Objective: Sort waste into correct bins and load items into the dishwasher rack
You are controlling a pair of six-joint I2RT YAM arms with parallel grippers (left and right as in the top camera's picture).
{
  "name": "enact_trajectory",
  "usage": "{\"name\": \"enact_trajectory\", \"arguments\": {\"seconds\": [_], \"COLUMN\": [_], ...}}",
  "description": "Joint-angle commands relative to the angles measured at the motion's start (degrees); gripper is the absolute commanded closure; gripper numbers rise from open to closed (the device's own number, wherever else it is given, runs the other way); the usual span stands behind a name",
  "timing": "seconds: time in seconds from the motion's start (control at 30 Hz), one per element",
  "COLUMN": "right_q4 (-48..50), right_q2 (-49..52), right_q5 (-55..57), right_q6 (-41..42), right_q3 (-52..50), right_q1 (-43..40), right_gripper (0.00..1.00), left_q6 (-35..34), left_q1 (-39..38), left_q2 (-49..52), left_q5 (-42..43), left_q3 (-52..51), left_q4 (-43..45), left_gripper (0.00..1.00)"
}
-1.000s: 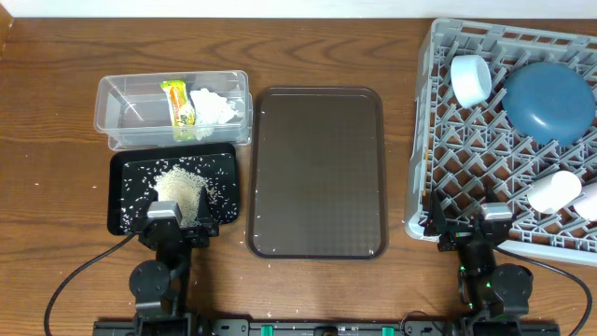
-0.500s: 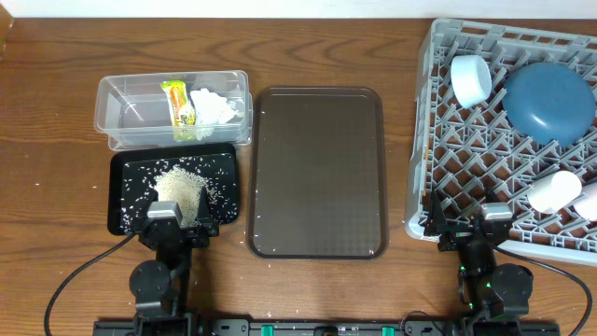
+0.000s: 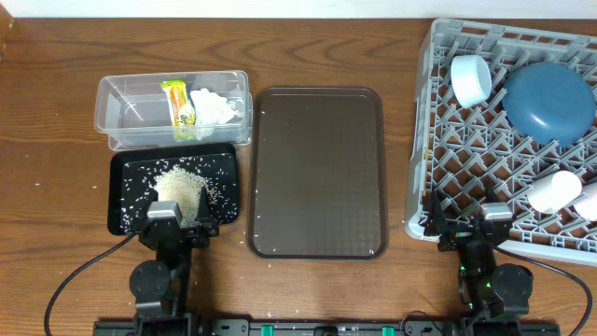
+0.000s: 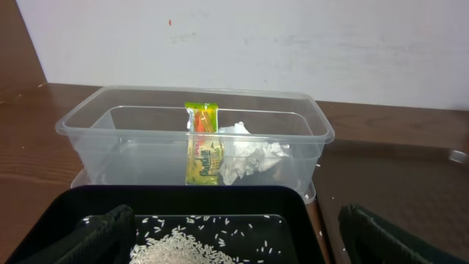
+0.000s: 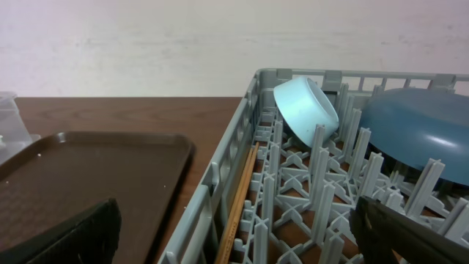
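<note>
The clear tub [image 3: 117, 110] holds the snack wrapper [image 3: 177, 110] and the white tissue [image 3: 215, 108]; both also show in the left wrist view, wrapper [image 4: 203, 150] and tissue [image 4: 249, 158]. The black tray [image 3: 126, 201] holds the rice [image 3: 179, 189]. The grey rack [image 3: 420, 140] holds the upside-down blue bowl [image 3: 550, 101], a white bowl [image 3: 469, 79] on its side, a white cup [image 3: 552, 191] and a second cup [image 3: 590, 201] cut by the frame edge. Chopsticks [image 5: 242, 194] lie along the rack's left wall. My left gripper [image 4: 234, 246] is open over the black tray's near end. My right gripper [image 5: 238, 246] is open at the rack's near left corner.
A large brown serving tray [image 3: 317, 173] lies between the bins and the rack, with a few stray rice grains by its near edge. A white wall stands behind the table. The rack's raised side [image 5: 220, 183] stands right in front of my right gripper.
</note>
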Motion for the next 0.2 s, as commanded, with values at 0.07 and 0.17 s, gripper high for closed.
{"name": "enact_trajectory", "arguments": {"seconds": [0.07, 0.17], "right_q4": [-0.2, -0.2], "right_q2": [-0.3, -0.3], "right_q5": [-0.4, -0.4], "right_q6": [-0.7, -0.7], "right_q3": [-0.1, -0.1], "right_q1": [0.6, 0.6], "right_gripper": [0.01, 0.01], "left_q6": [0.3, 0.3], "left_q1": [0.3, 0.3], "left_q2": [-0.4, -0.4], "left_q5": [0.0, 0.0], "left_q3": [-0.9, -0.9], "left_q4": [-2.0, -2.0], "left_gripper": [0.09, 0.09]}}
